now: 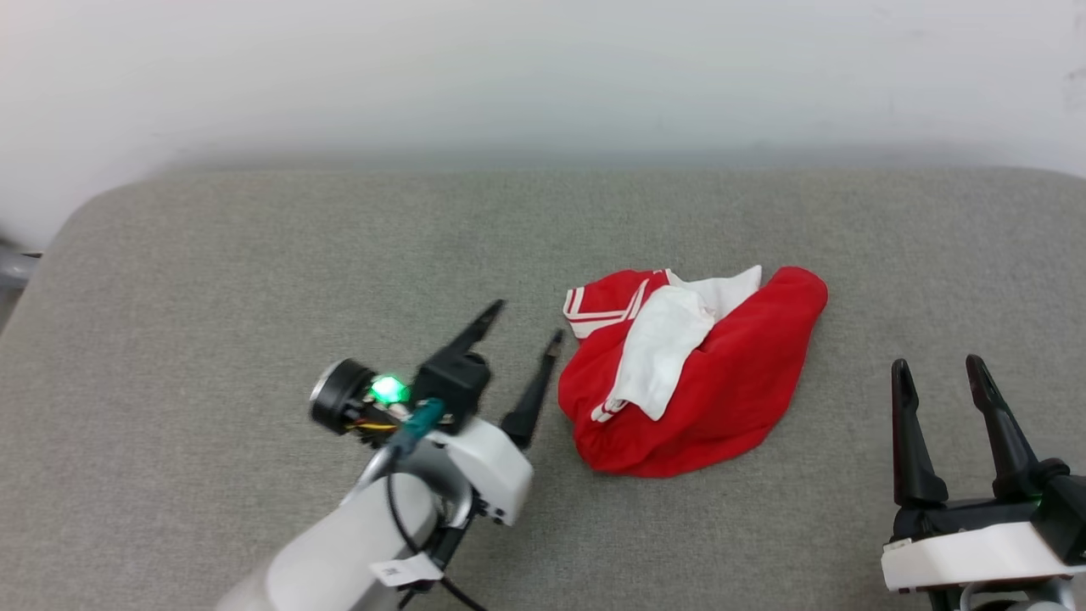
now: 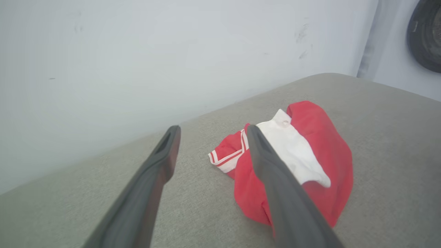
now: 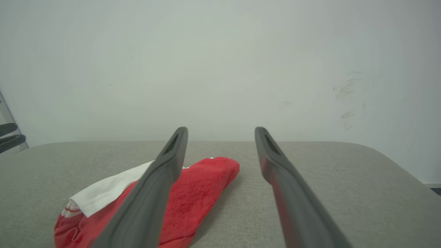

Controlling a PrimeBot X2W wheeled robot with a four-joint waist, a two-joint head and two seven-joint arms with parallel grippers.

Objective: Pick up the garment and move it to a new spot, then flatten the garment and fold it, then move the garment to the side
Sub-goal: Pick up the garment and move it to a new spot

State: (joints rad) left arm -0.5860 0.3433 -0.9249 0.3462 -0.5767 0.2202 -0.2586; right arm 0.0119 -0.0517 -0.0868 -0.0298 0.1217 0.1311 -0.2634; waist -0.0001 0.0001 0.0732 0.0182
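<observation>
The garment (image 1: 704,373) lies crumpled in a heap on the grey cushion, red with a white sleeve folded over its top and striped trim at its left edge. My left gripper (image 1: 526,321) stands open just left of the heap, nothing between its fingers. In the left wrist view the garment (image 2: 310,162) sits behind the right fingertip of the gripper (image 2: 212,132). At the lower right my right gripper (image 1: 937,365) is open and apart from the cloth. Its wrist view shows the garment (image 3: 203,189) behind the left finger, with the gripper (image 3: 220,132) holding nothing.
The grey cushioned surface (image 1: 254,280) stretches wide to the left and right of the heap. A pale wall (image 1: 543,76) runs along its far edge. A dark round object (image 2: 425,34) shows at the upper right of the left wrist view.
</observation>
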